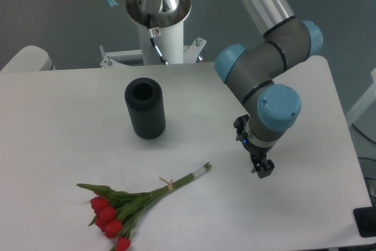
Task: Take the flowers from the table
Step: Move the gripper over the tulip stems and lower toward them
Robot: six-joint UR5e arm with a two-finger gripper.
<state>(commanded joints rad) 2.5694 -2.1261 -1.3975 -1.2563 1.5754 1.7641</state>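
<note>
Just left of the frame's centre I see a black ribbed cylindrical vase (pixel 145 109), standing upright with its round mouth open toward the camera. Behind it, at the upper middle of the frame, I see a white metal bracket plate (pixel 120 56) with bolts at its corners. At the far lower right corner I make out a small dark box-like object (pixel 366 223), cut off by the frame's edge.
</note>
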